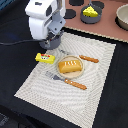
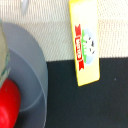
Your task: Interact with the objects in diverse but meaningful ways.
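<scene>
step: likely butter block (image 1: pixel 45 58) pick | tool (image 1: pixel 50 44): opening unseen, cannot tell | advice: straddle narrow sides, descend square, avoid saucepan (image 2: pixel 27 75)

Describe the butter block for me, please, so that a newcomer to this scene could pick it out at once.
Start at the pale striped placemat on the dark table. Near its centre sits a plate with the golden bread loaf; the butter block lies at the mat's edge toward the exterior view's left, below the robot's white arm. It alone is a flat yellow bar with a red label.
</scene>
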